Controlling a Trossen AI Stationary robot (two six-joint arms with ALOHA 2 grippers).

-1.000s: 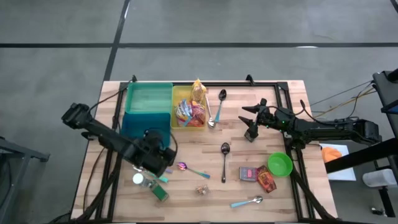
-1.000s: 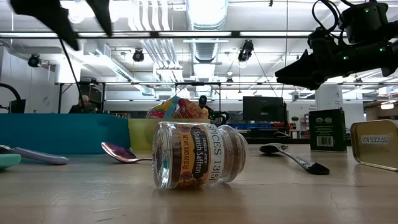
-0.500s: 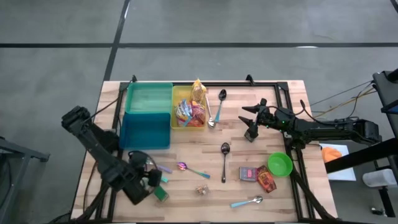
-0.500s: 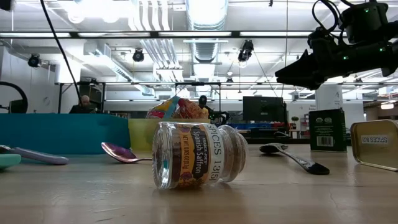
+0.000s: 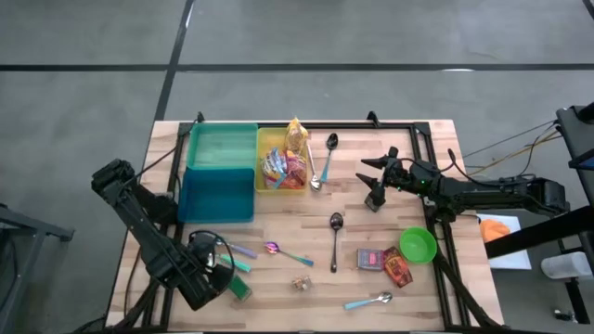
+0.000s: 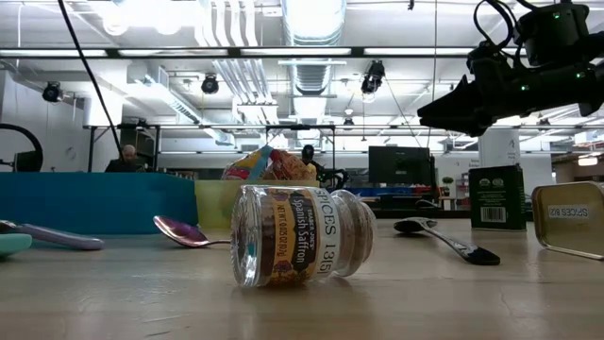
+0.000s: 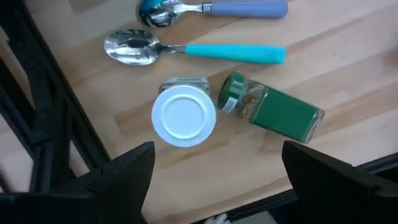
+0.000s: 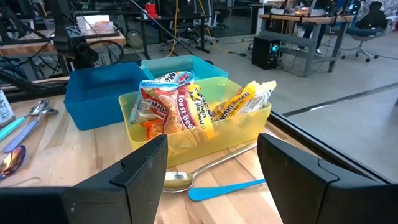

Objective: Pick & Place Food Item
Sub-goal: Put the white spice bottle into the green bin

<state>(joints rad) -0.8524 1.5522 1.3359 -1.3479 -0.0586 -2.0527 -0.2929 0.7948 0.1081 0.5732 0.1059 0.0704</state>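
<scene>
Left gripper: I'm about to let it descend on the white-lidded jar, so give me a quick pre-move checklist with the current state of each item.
1. Left gripper open: ok, its fingers stand wide apart.
2. Centred over the white-lidded jar: not ok, the lid sits left of midway between the fingers in the left wrist view.
3. Jar upright: ok, the lid faces the camera.
4. Room around the jar: not ok, the green spice bottle lies right beside it and the teal-handled spoon is near.
5. Left gripper empty: ok.
6. Right gripper out of the way: ok, it hangs across the table near the yellow bin.
</scene>
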